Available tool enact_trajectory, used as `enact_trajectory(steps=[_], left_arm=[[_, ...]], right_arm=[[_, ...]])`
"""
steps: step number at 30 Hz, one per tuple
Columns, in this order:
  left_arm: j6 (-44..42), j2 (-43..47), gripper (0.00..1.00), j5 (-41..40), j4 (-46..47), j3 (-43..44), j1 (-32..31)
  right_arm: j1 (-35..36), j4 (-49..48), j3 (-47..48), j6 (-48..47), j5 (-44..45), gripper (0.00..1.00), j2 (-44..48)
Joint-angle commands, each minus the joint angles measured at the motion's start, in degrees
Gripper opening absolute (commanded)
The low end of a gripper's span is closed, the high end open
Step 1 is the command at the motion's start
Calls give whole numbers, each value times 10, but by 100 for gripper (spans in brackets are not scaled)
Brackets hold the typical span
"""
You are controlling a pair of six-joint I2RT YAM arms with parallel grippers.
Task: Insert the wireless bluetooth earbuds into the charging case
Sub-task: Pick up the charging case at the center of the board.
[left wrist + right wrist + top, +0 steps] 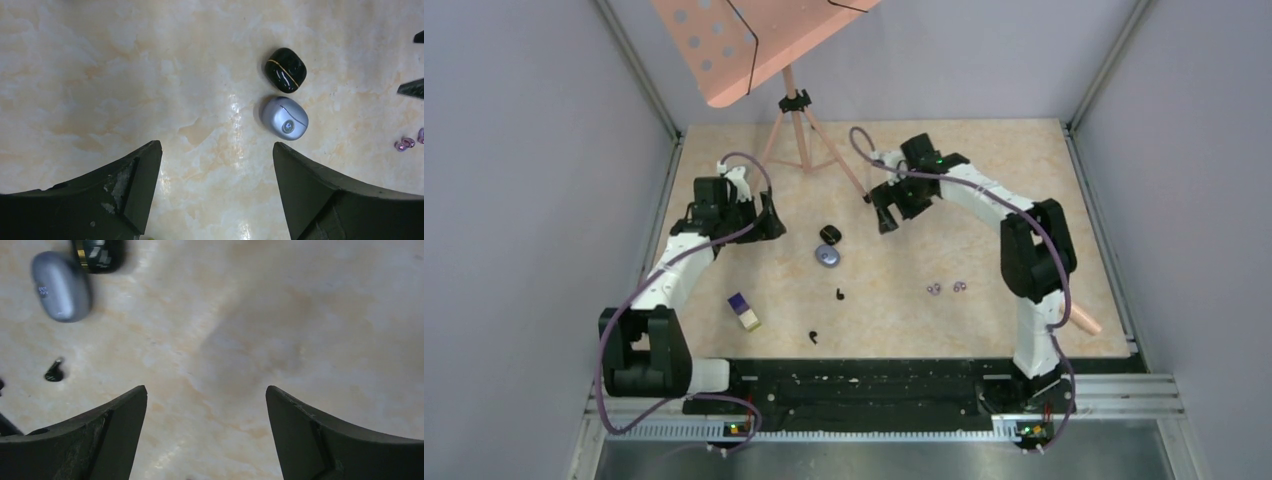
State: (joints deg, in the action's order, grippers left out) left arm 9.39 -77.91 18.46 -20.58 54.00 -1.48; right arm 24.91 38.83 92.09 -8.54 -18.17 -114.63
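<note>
A shut black charging case (829,235) and a shut grey-lilac case (827,256) lie mid-table; both show in the left wrist view, black (285,70) and grey (284,118), and in the right wrist view, black (98,255) and grey (61,286). Two black buds lie nearer the front, one (839,295) also in the right wrist view (54,370), the other (813,337) closer to the front. Two pale purple buds (946,288) lie to the right, seen at the left wrist view's edge (406,144). My left gripper (769,222) is open and empty, left of the cases. My right gripper (881,215) is open and empty, to their right.
A purple-and-cream block (744,311) lies at the front left. A pink music stand (792,115) stands at the back, its tripod legs on the table. Grey walls close in both sides.
</note>
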Motion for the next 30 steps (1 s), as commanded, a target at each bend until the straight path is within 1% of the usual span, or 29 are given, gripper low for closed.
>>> enact_trajectory(steps=[1,4,7,8,9,11,14,17,19,30], left_arm=[[41,50,87,-2,14,-33,11],[69,77,86,8,39,-58,60],[87,83,85,12,25,-57,84],[88,86,84,2,19,-57,87],[92,88,82,-12,14,-57,88],[106,94,80,-44,5,-59,90],[124,105,79,-68,5,-67,97],[126,105,77,-71,3,-67,101],[127,104,76,-72,2,-65,102],[134,84,74,-68,8,-59,102]], right_arm=[[78,-4,53,-36,-61,85,-21],[118,-6,68,-69,-54,81,-47],[144,-22,81,-61,-44,81,-65],[157,-33,84,-52,-35,91,-69],[165,-44,84,-43,-19,94,-69],[181,-62,85,-39,5,95,-73],[204,-84,89,-30,63,91,-83],[217,-95,98,-17,107,89,-99],[224,-94,114,-1,128,87,-112],[236,-84,125,25,137,84,-130]])
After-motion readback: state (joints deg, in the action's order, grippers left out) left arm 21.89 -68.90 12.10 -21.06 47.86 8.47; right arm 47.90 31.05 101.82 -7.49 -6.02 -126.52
